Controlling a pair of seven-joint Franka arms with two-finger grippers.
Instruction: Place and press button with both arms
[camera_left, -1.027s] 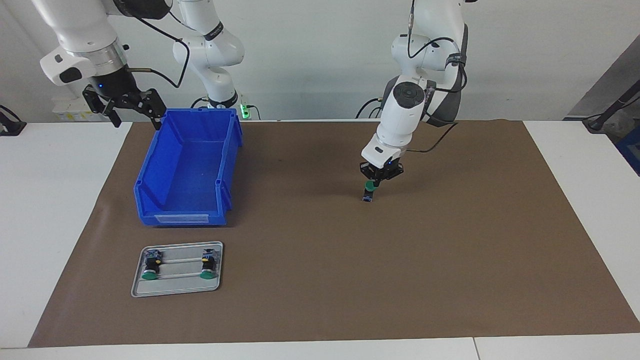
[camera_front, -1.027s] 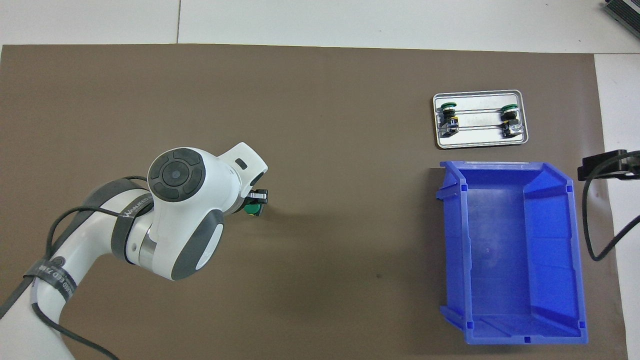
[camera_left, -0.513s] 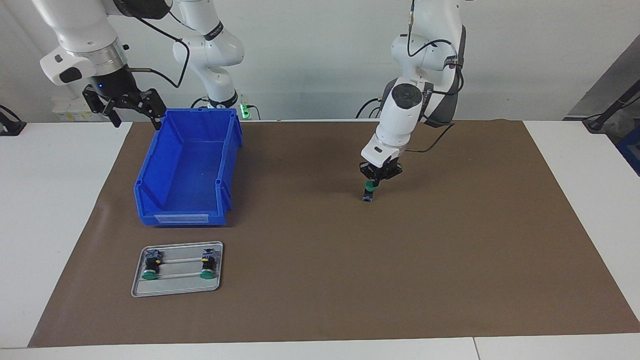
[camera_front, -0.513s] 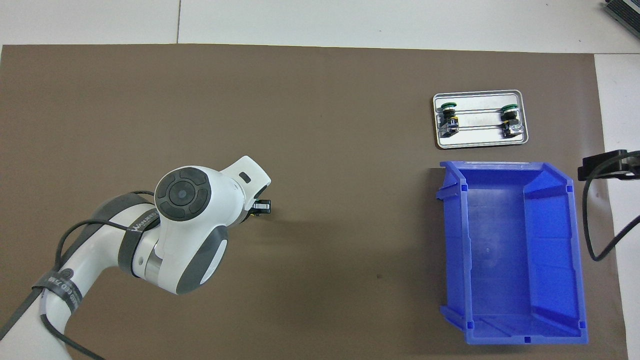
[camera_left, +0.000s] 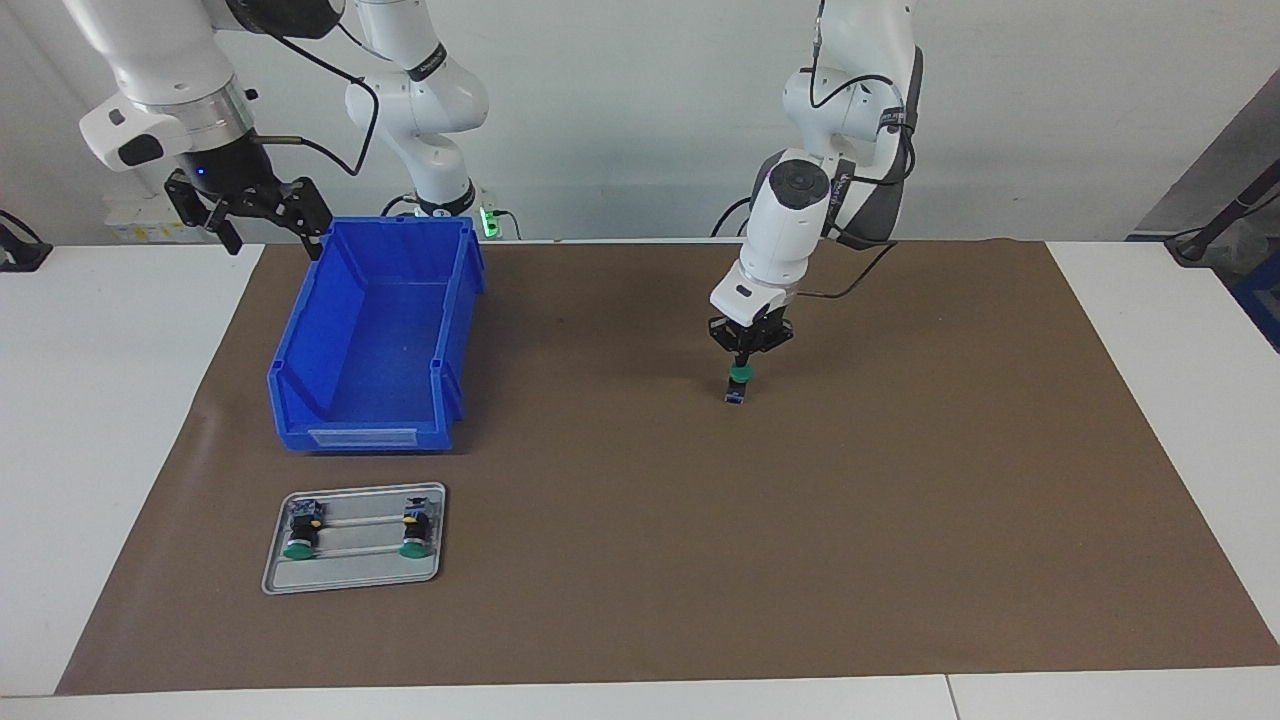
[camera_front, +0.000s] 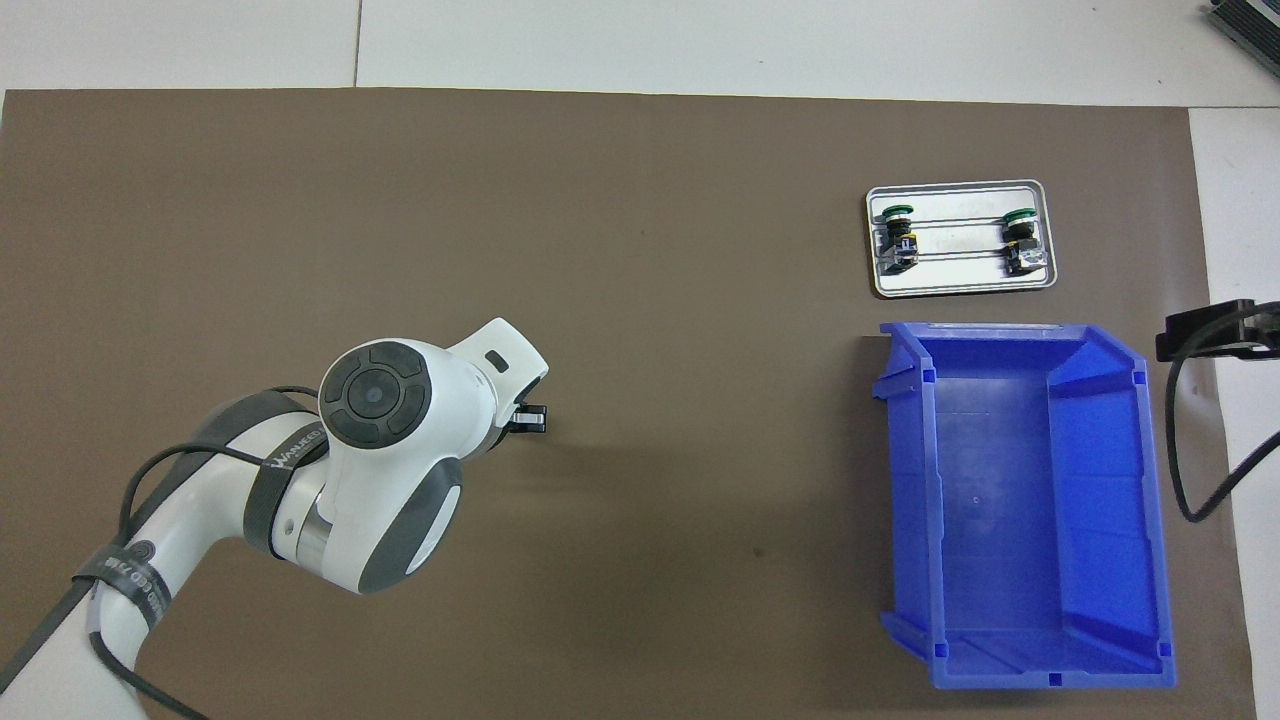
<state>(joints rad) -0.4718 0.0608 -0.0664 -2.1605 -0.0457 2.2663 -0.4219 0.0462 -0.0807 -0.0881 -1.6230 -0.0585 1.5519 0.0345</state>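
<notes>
Now we see the left tool (camera_left: 741, 362) lowered a little toward the button (camera_left: 738, 384), where a second ago its tips were a little higher over the green cap. Its fingers are clenched together on nothing, tips just over the cap, and the wrist has drawn back toward the robots' end. The button stands upright on the brown mat (camera_left: 900, 520), in the middle stretch of the table (camera_left: 1180, 330), well apart from the blue bin (camera_left: 375, 340); it has not shifted over that second. In the overhead view the arm's housing hides it. We read this as the press on this button being about to start, or just starting, with the tool coming down onto the cap.

Our right tool (camera_left: 250, 215) waits with fingers spread and nothing in them, up beside the bin's corner at the right arm's end, unchanged. Two more buttons (camera_left: 299, 530) lie on the metal tray (camera_left: 352, 583), so we judge more placing and pressing remains.
</notes>
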